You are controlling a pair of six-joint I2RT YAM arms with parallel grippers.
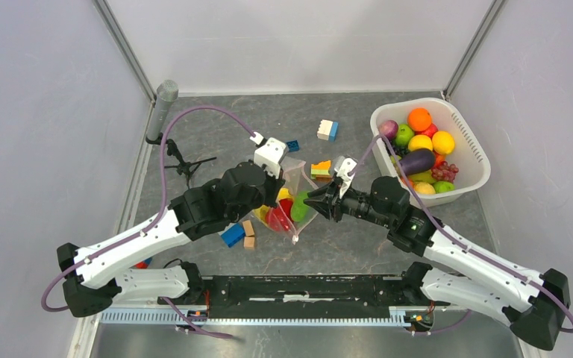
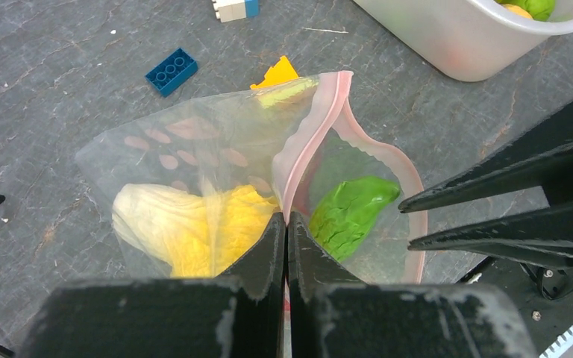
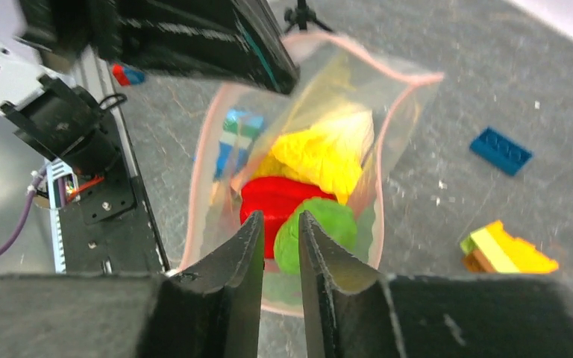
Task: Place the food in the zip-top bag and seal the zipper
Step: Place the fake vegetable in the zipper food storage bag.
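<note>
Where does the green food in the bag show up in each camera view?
Top external: green food sits mid-frame in the bag, at the right gripper tip.
Left wrist: centre-right, just right of the pink zipper.
Right wrist: low centre, right of the red food.
Shared landmark: the yellow food in the bag, next to the green food in every view.

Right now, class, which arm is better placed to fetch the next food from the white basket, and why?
Right, most likely. The left gripper is shut on the zipper, holding the zip-top bag open. The right gripper is nearly shut but empty, and the basket stands on its side.
</note>
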